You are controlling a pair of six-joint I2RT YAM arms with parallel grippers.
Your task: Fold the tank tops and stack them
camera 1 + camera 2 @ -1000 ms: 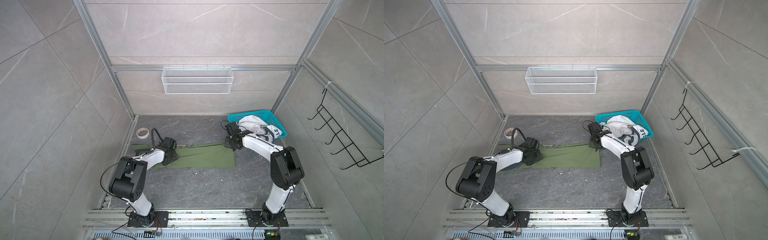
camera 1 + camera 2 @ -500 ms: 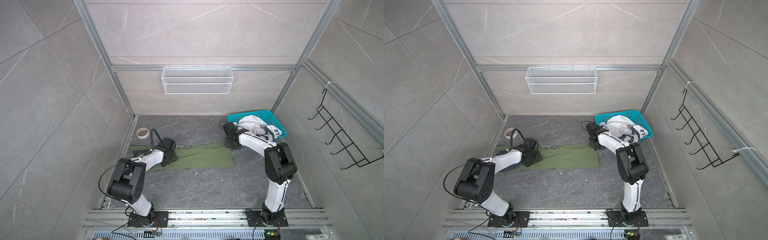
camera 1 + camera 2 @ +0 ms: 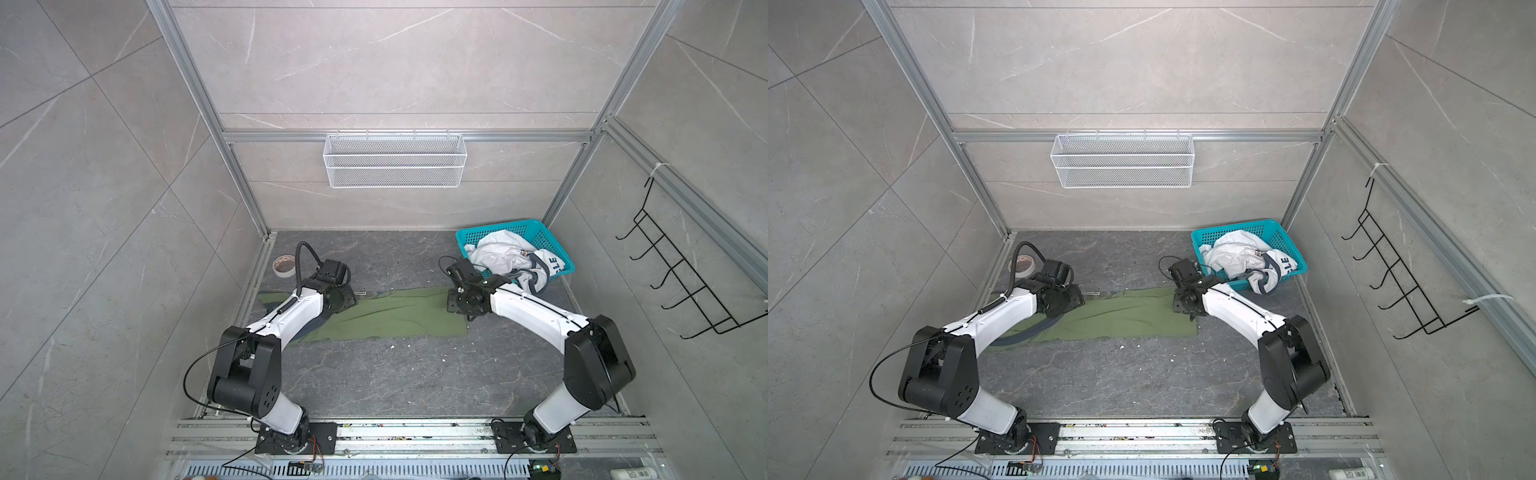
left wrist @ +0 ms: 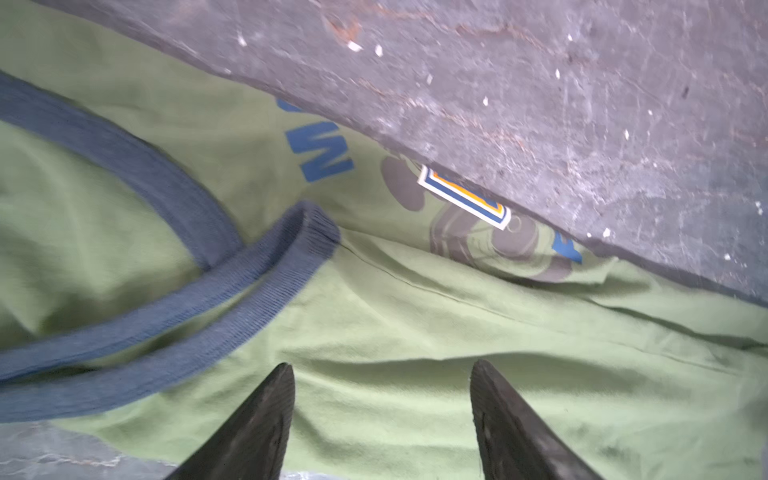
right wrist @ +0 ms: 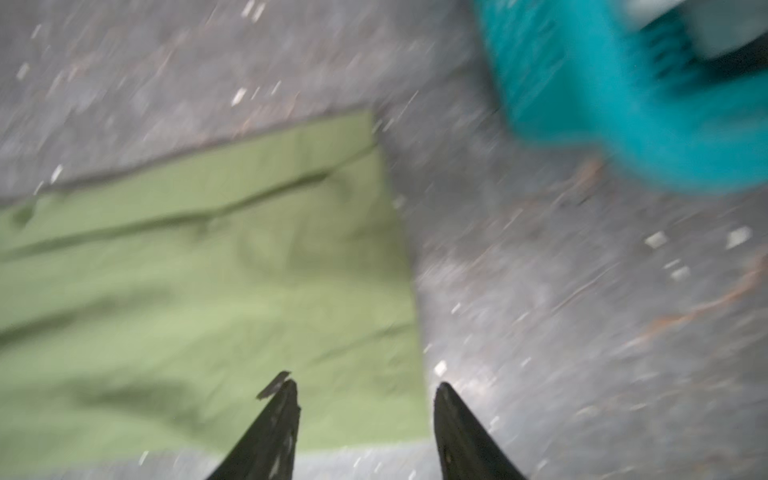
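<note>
The olive green tank top (image 3: 386, 316) (image 3: 1121, 313) lies as a long flat band on the dark floor between my arms. Its grey trim (image 4: 266, 274) and navy-yellow graphic (image 4: 465, 199) fill the left wrist view. My left gripper (image 4: 382, 365) (image 3: 347, 300) is open just above the cloth at the strap end, holding nothing. At the hem end, my right gripper (image 5: 365, 384) (image 3: 459, 305) is open over the corner, one finger over cloth and one over floor. The white tank top (image 3: 505, 257) (image 3: 1237, 255) is crumpled in the teal basket.
The teal basket (image 3: 498, 232) (image 5: 582, 104) stands at the back right, close behind my right wrist. A tape roll (image 3: 284, 265) lies by the left rail. A wire shelf (image 3: 395, 162) hangs on the back wall, and a black hook rack (image 3: 681, 282) on the right wall.
My right gripper has opened, let go of the olive top's hem corner and drawn back a little toward the near side. The left gripper has opened wider and risen a little.
</note>
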